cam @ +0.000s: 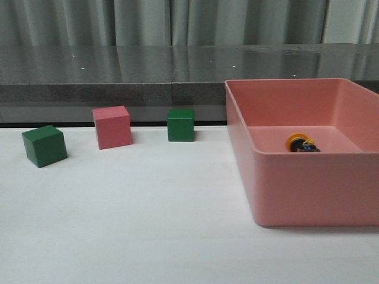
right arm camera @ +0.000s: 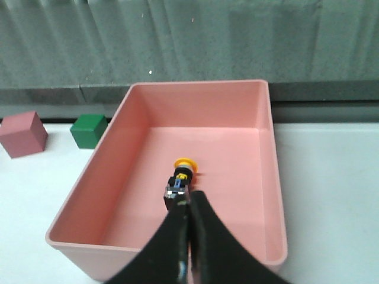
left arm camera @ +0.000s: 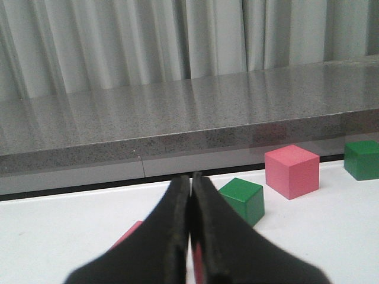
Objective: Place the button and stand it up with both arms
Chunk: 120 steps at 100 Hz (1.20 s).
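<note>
Button (cam: 301, 144) lying on its side on the floor of the pink bin (cam: 308, 195), toward the bin's near half, roughly midway between its left and right walls; yellow cap (right arm camera: 185, 163) pointing to the far side, black body and blue-grey base (right arm camera: 176, 195) toward the near side; not upright. Bin resting on the white table (cam: 130, 225), at the right of the scene, long side running near to far.

Right gripper (right arm camera: 190, 220) above the near part of the bin, fingers pressed together with no gap, holding nothing; tips just at the base end of the button in the wrist view, contact impossible to tell. Left gripper (left arm camera: 190, 204) likewise closed tight on nothing, well above the left part of the table; neither arm visible in the front view.

Left of the bin, well apart from it, three cubes in a loose row near the table's far edge: green cube (cam: 180, 125) nearest the bin, pink cube (cam: 112, 127) to its left, a second green cube (cam: 44, 145) farthest left and slightly nearer; all three separate from one another. Grey speckled ledge (cam: 118, 77) behind the table; pale curtain (cam: 148, 21) behind that.
</note>
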Available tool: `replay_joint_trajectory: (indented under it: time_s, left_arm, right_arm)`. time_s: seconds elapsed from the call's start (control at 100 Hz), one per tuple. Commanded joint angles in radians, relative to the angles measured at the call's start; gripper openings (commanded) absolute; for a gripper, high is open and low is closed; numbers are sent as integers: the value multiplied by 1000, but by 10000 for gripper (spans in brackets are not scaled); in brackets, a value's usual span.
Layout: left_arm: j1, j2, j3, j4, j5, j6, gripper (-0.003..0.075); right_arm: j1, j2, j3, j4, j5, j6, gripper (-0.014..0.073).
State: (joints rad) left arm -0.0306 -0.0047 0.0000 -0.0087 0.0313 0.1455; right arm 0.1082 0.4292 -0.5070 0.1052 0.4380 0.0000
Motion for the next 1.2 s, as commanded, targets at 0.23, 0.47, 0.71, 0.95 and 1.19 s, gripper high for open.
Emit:
replay_joint_trajectory:
  time_s: [0.23, 0.47, 0.71, 0.95, 1.19]
  left_arm:
    - [3, -31, 46, -2, -84, -6, -20]
    - [3, -31, 46, -2, -84, -6, -20]
    - [3, -31, 46, -2, -84, -6, -20]
    - [3, -31, 46, -2, -84, -6, -20]
    - [3, -31, 46, -2, -84, -6, -20]
  right_arm:
    - [4, 463, -372, 95, -42, -23, -85]
    - [11, 718, -482, 110, -55, -62, -6]
    - [60, 903, -519, 110, -91, -201, 635]
    - [60, 1062, -519, 110, -157, -209, 596]
    - [60, 1202, -519, 110, -176, -209, 596]
